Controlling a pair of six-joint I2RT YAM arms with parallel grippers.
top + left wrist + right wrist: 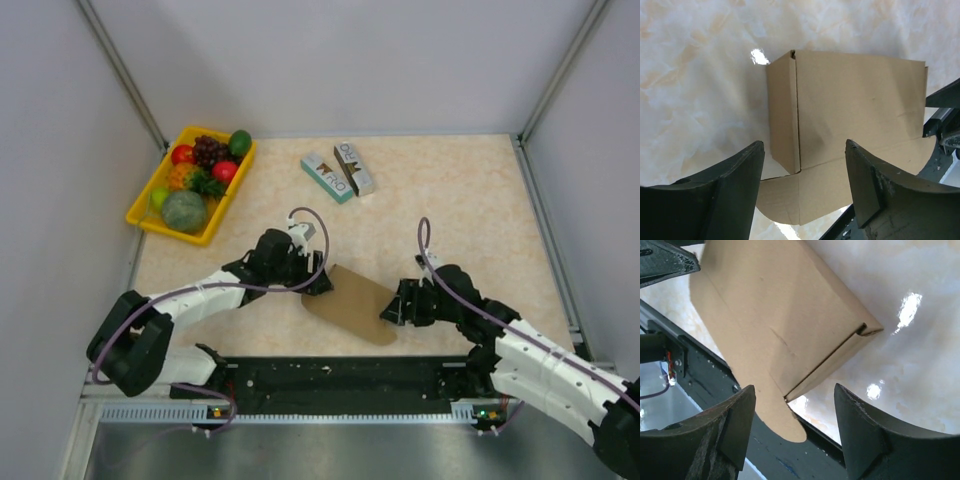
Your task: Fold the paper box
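Note:
The paper box (350, 303) is plain brown cardboard, partly folded into a box near the table's front edge between my two arms. My left gripper (318, 283) is at its left end and my right gripper (392, 310) at its right end. In the left wrist view the box (850, 100) shows a folded side panel and a rounded flap. The left gripper (804, 147) stands open over that flap with gaps on both sides. In the right wrist view the box (775, 315) has a rounded tab ending just short of the table edge. The right gripper (794, 390) is open there, with nothing pinched.
A yellow tray (145, 205) of fruit stands at the back left. Two small printed boxes (327, 178) (355, 168) lie at the back centre. A black rail (330, 375) runs along the table's front edge, just below the paper box. Walls enclose the table on three sides.

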